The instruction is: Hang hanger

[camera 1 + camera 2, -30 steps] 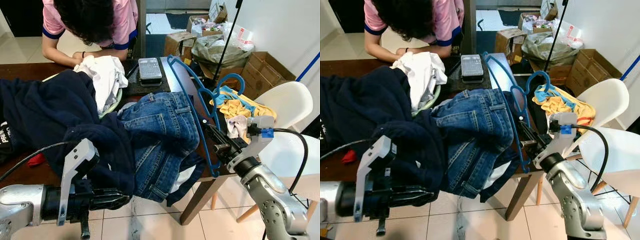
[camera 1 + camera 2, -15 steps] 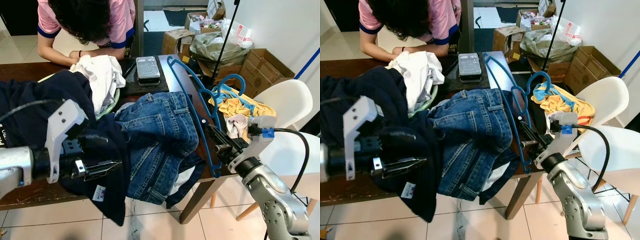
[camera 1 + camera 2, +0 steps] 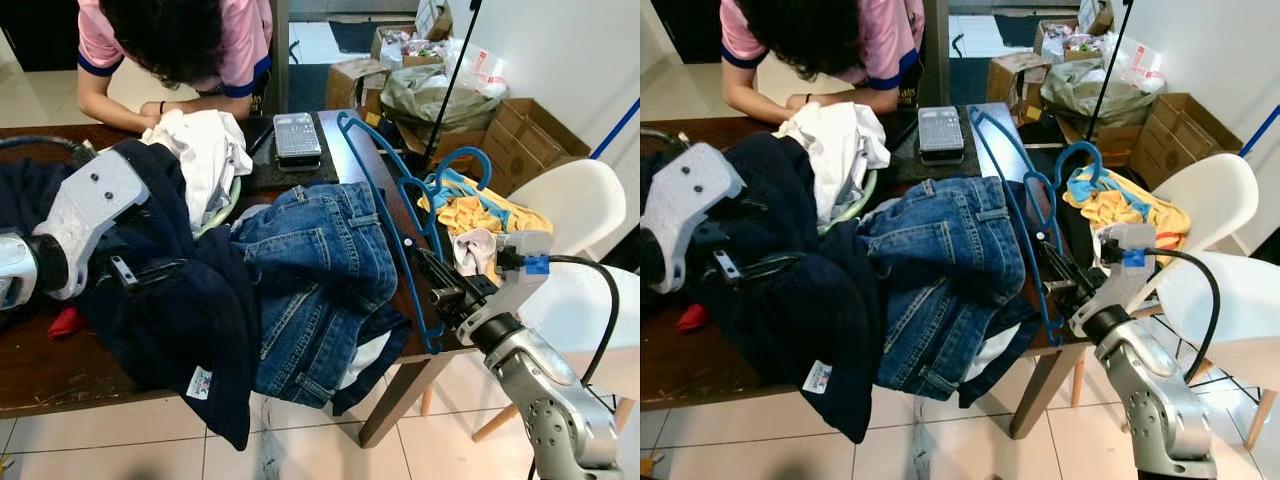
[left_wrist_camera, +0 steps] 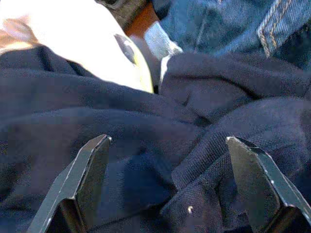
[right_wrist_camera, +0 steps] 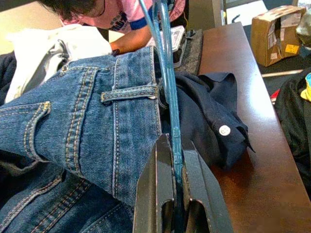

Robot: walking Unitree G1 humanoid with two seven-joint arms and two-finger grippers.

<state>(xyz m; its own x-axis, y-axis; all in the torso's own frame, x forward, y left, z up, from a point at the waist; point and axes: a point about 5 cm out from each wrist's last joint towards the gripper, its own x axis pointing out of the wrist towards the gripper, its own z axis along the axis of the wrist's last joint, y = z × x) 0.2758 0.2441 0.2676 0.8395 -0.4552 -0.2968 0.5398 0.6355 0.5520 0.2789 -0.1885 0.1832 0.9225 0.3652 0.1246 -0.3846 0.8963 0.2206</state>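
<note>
Wooden table point(image 3: 40, 375), heaped with clothing, occupies the foreground; cardboard boxes point(image 3: 520, 135) stand behind at 1 o'clock. Blue hanger point(image 3: 395, 215) stands on edge along the table's right side, its long axis running from 5 o'clock near the robot to 11 o'clock far, hook curling toward 2 o'clock. Right gripper point(image 3: 432, 285) is clamped on the hanger's near end; the wrist view shows both fingers pressed together on the blue bar, which extends straight ahead of them. Jeans point(image 3: 320, 270) lie against the hanger's left flank, touching it. Left gripper point(image 4: 165, 189), fingers spread wide, hovers at 9 o'clock over a navy garment point(image 3: 170, 310), well apart from the hanger. Judgement: the right arm alone controls the hanger. A person point(image 3: 180, 50) leans over the table's far edge at 11 o'clock.
</note>
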